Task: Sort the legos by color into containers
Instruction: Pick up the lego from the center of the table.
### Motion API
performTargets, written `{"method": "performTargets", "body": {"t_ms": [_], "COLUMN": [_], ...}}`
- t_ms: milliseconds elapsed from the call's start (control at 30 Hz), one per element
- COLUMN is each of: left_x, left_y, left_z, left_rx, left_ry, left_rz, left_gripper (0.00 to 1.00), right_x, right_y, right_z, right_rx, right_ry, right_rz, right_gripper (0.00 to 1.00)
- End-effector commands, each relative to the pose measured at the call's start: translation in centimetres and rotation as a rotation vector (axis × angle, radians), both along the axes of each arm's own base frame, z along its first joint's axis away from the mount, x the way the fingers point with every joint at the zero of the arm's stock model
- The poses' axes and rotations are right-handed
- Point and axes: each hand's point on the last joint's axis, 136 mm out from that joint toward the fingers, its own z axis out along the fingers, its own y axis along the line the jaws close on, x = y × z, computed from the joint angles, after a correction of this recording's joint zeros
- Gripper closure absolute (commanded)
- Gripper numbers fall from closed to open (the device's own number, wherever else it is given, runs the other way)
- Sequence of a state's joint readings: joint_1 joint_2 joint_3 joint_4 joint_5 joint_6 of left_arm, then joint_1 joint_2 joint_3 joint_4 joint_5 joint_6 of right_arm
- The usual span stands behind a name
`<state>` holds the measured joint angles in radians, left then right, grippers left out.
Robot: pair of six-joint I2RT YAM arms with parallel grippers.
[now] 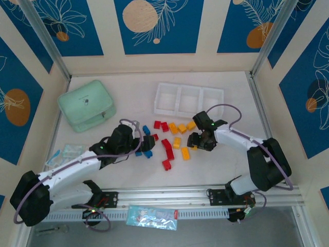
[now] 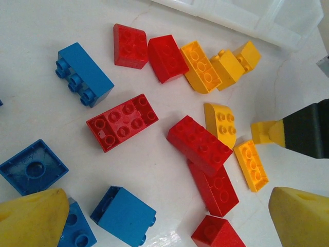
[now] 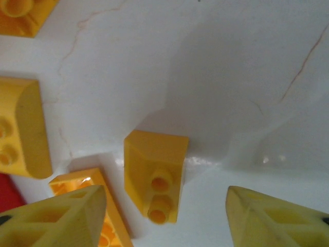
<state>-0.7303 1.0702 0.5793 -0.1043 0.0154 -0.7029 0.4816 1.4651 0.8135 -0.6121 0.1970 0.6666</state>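
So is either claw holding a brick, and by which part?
Nothing is held. Both claws are open: the left claw above loose bricks, the right claw straddling a yellow brick that lies untouched on the table.

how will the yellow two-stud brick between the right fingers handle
Likely rigid and light: the yellow two-stud brick looks like hard plastic. Lying on a flat side, it shouldn't roll, but glossy faces might slip in the right gripper.

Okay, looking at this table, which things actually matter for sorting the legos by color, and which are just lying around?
For the job: red bricks, yellow bricks, blue bricks, white tray.

Lying about: mint-green box, plastic packet on the near rail, clear bag at the table's left edge.
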Motion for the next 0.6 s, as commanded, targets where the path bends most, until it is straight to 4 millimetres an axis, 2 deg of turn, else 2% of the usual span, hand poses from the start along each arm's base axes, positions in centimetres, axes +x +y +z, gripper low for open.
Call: {"method": "performTargets", "body": {"t_ms": [0,567], "left_x": [0.9,1.0], "left_y": [-0.43,-0.28], "left_z": [1.51,1.61], "left_rx": [-0.015,0.011], "left_ry": [-0.035,-0.029], "left_rz": [0.025,0.028], "left_gripper": [0.01,0.01], "right_x": [1.34,1.68], "right_y": [-0.07,0.58], "right_z": [0.27,-0.72], "right_rx": [-0.065,-0.115], "right_ry": [-0.04,-0.044], "right_rz": [0.015,0.057], "right_gripper": [0.41,0.61]}}
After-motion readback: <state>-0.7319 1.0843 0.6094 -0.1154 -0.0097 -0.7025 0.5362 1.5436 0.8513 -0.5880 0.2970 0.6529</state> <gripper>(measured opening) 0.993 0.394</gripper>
